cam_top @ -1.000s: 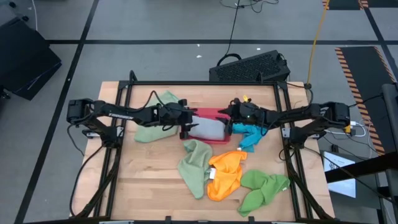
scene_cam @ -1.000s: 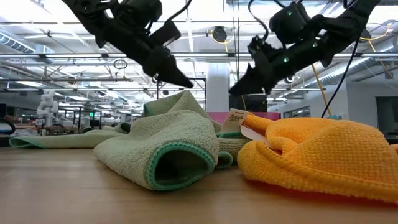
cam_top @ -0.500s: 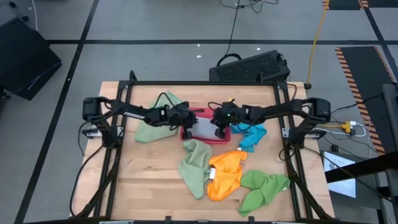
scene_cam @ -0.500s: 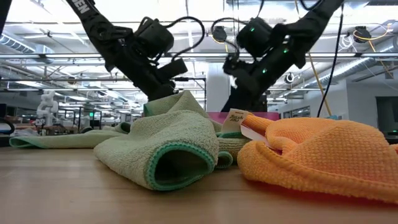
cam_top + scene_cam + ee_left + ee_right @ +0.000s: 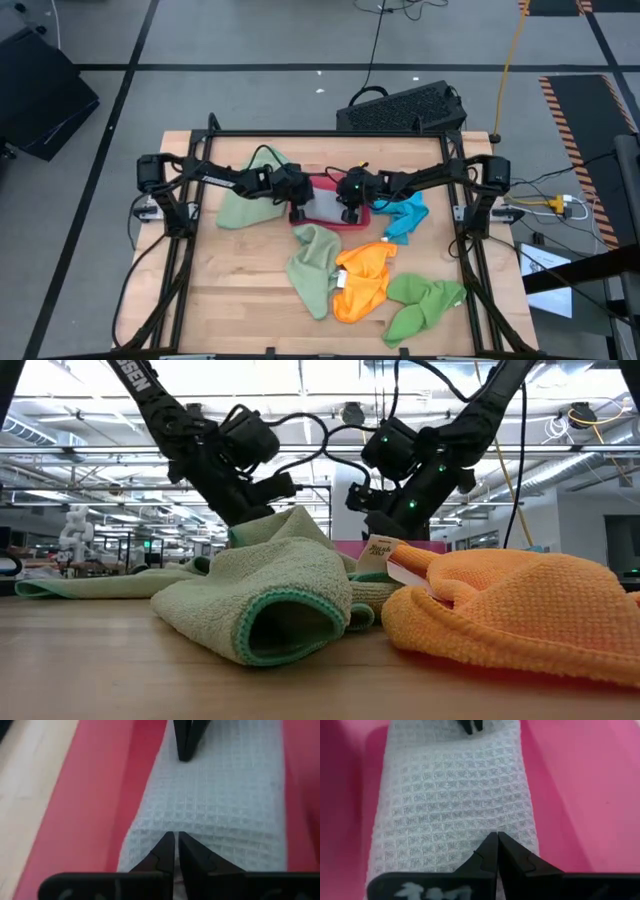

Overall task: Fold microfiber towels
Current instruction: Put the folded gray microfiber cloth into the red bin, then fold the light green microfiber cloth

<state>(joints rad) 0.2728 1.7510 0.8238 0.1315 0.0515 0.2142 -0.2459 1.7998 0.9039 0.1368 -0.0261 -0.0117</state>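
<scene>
The folded grey-blue waffle-weave towel (image 5: 331, 205) lies in the rigid red rectangular tray (image 5: 325, 182) at mid-table. The left gripper (image 5: 176, 851) and right gripper (image 5: 497, 849) press together on its opposite ends — apparently pinching cloth edges.

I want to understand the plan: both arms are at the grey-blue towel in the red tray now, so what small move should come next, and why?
Probably lift together. The left gripper and right gripper are each shut on an opposite end of the grey-blue towel, which lies in the red tray; raising both would bring it out for folding.
</scene>
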